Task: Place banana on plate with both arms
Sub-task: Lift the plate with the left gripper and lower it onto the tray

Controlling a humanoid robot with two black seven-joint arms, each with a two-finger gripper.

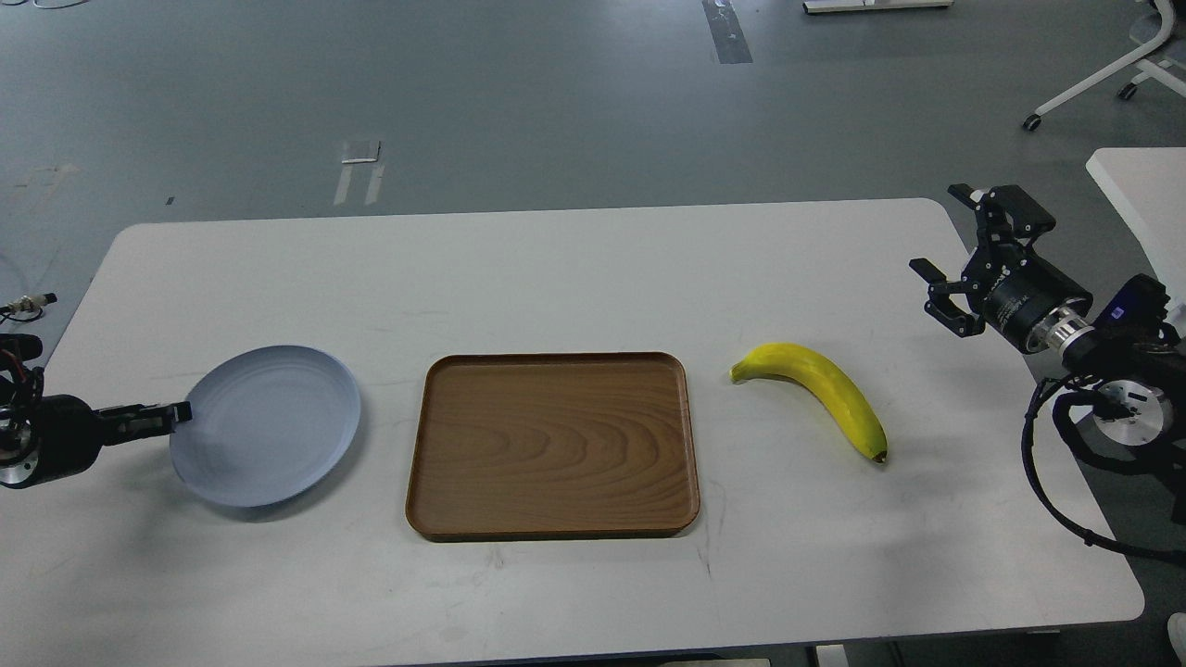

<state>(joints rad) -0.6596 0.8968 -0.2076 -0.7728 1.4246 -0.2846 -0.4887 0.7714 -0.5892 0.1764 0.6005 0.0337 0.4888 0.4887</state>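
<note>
The yellow banana [820, 394] lies on the white table, right of the brown tray, dark tip toward the front. The pale blue-grey plate [267, 426] is on the left side of the table. My left gripper [178, 413] reaches in from the left edge, its thin dark fingers closed at the plate's left rim; the plate looks slightly raised, with shadow under its right side. My right gripper [938, 233] is open and empty above the table's right edge, well right of and behind the banana.
A rectangular brown wooden tray [553, 528] sits in the middle of the table [574, 269], between plate and banana. A second white table [1144, 185] and a rolling chair base [1093, 83] stand at the far right.
</note>
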